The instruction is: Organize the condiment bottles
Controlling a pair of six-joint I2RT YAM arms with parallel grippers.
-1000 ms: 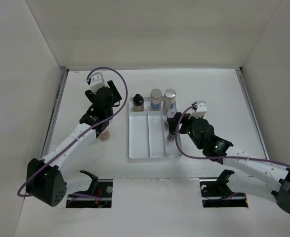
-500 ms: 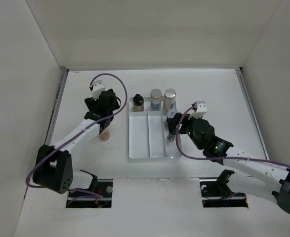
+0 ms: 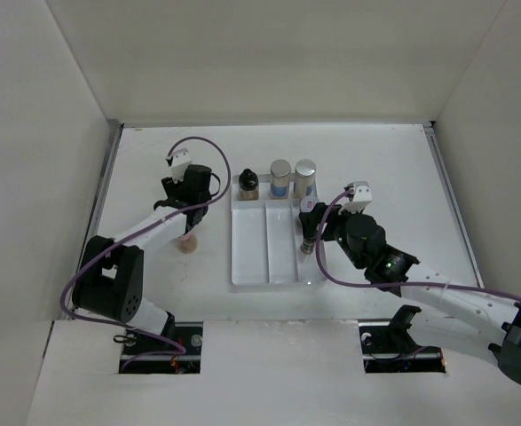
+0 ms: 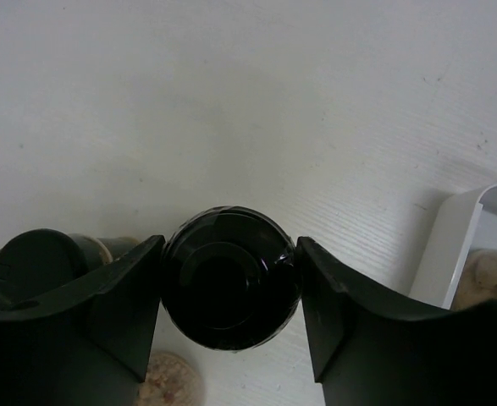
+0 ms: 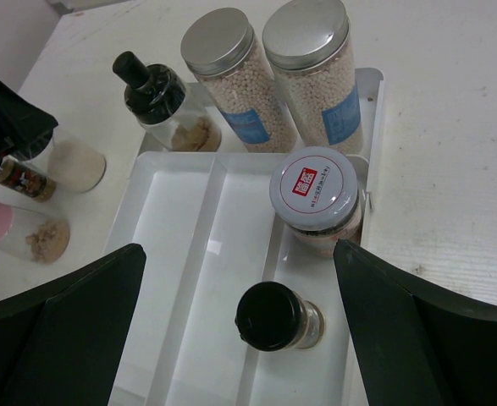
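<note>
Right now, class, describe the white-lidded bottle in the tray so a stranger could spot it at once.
Find the white tray, then its right compartment. The bottle stands there between a silver-capped bottle and a black-capped one; it alone has a white lid with a red label.

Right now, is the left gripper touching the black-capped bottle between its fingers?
Touching. Left wrist view: both fingers of the left gripper sit flush against the bottle at its black cap, with no gap on either side.
</note>
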